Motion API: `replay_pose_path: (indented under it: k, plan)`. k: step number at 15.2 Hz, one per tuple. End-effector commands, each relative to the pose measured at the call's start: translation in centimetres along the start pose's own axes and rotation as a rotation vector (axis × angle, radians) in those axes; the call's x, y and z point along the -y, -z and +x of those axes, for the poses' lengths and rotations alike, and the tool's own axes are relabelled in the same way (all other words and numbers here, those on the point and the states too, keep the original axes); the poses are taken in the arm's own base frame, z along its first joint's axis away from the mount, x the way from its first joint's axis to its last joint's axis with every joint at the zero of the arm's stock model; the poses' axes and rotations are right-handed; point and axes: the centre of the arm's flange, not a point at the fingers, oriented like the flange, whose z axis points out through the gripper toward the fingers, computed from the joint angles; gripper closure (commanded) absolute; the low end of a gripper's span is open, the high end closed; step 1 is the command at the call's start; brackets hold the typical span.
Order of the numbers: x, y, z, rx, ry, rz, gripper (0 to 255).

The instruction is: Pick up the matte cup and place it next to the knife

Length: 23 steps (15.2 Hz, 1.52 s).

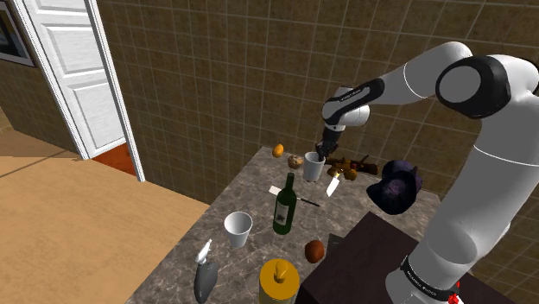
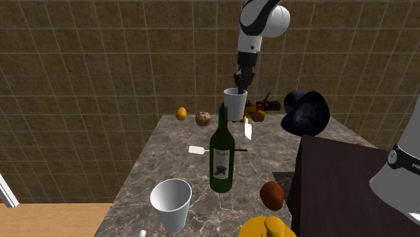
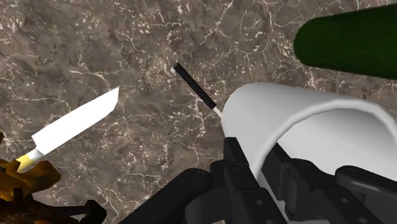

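The cup [image 3: 299,121] is cut off by the wrist view's edge and its base is hidden, so it cannot be told whether it rests on the counter [image 3: 127,51] or hangs just above it. Of the knife [image 3: 75,125] the white blade is plainly seen. Its handle is lost in a brown and yellow clutter [image 3: 19,184] that cannot be made out. The green bottle [image 3: 348,39] is cropped to a part of its body, on the far side of the cup from the knife. A thin black stick [image 3: 194,86] is partly covered by the cup's body.

The gripper [image 3: 257,175] is clamped on the white cup's rim, with one finger [image 3: 238,168] outside the wall and the other inside. In the shoulder view the arm [image 1: 406,82] is stretched from the stand [image 1: 363,259] up and to that view's left. It is bent down sharply at the wrist, so that the gripper is pointed steeply down onto the cup. The cup is held upright just beside the knife. A second cup [image 1: 237,229], also white, is set well apart from the knife, beyond the bottle.
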Motion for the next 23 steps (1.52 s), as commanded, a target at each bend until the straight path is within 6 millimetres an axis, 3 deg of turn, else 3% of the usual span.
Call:
replay_pose_path:
  k: [1,16,23]
  plan:
    - [-2.5,0.3,-0.6,-0.001,0.002,0.000,255]
    - [-22.6,2.4,-3.7,-0.001,0.002,0.000,255]
    - [-22.9,-1.3,-3.8,-0.001,0.002,0.000,255]
